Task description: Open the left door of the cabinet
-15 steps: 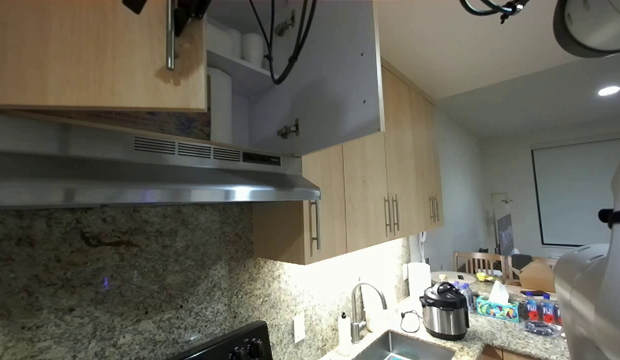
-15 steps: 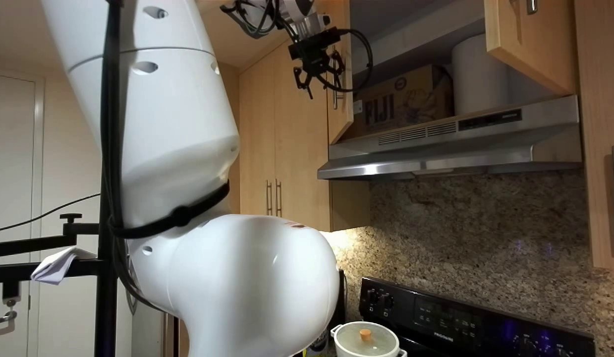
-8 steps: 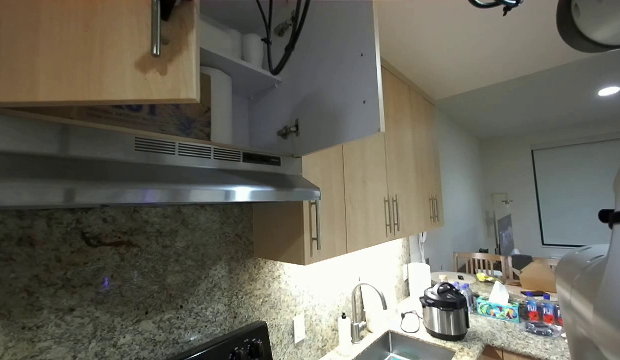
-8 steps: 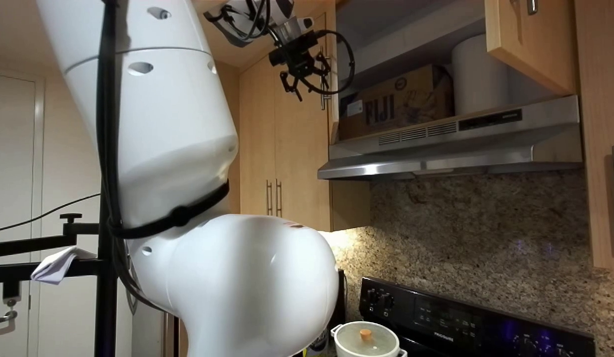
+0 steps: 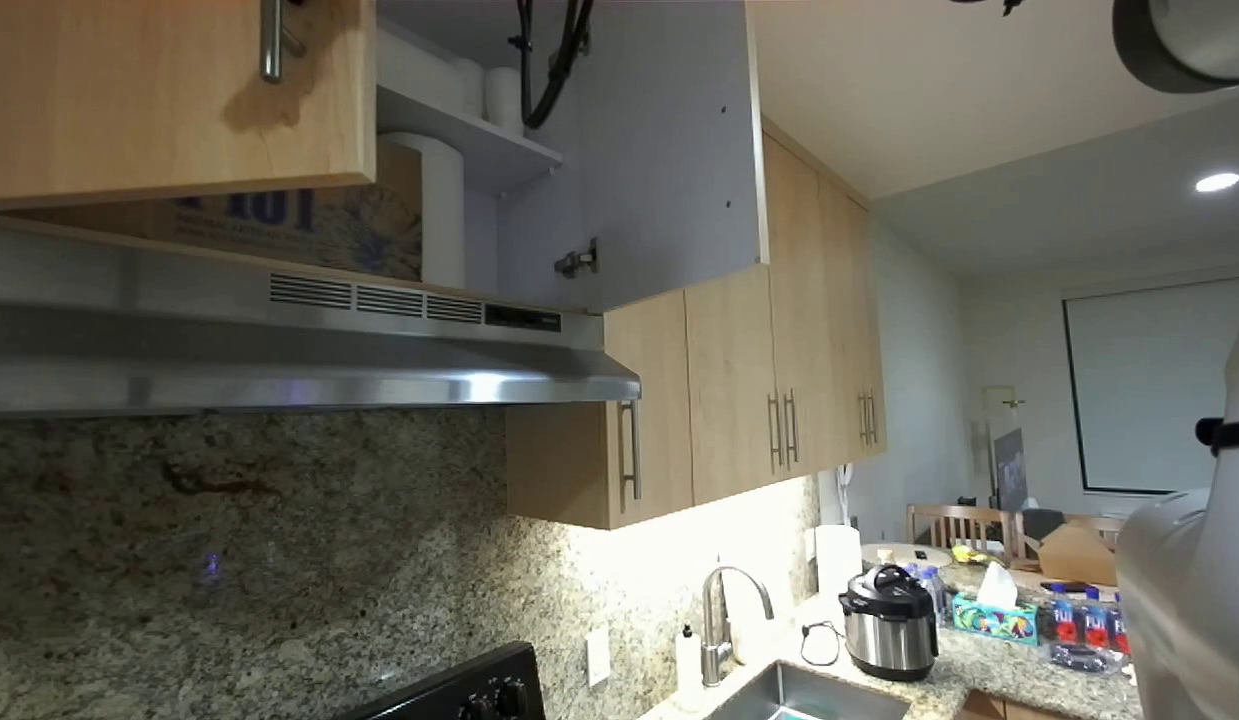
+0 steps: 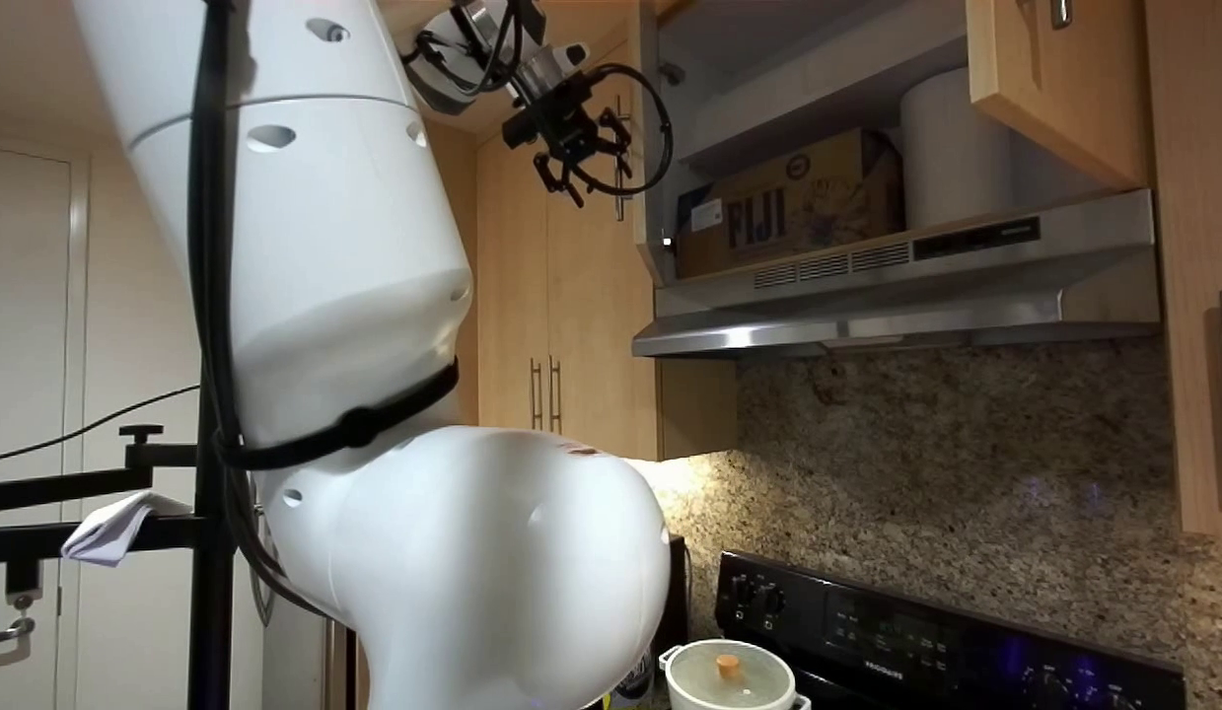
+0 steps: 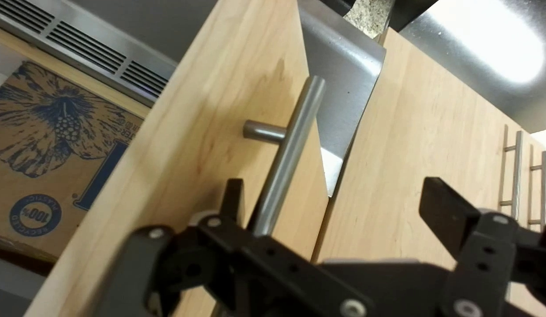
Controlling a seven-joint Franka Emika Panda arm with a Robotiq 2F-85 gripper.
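Granite backsplash (image 6: pixel 966 444) and stainless range hood (image 6: pixel 887 325) back the kitchen; above the hood, the light-wood wall cabinet (image 6: pixel 818 89), both doors unclosed. Its left door (image 5: pixel 129 100) stands well out from the cabinet front, honey-wood face visible in an exterior view, and a FIJI carton (image 6: pixel 778 207) shows within (the opposite door (image 5: pixel 669 150) presents its pale inner side). Claw (image 7: pixel 336 204): fingers parted wide, bar handle (image 7: pixel 295 145) between them, one finger (image 7: pixel 232 200) apparently on the panel side of the bar; contact cannot be told. Judged thus, most of the opening is done. Likely remaining: a further outward pull, should a fuller swing be wanted, then drawing the finger clear of the handle.
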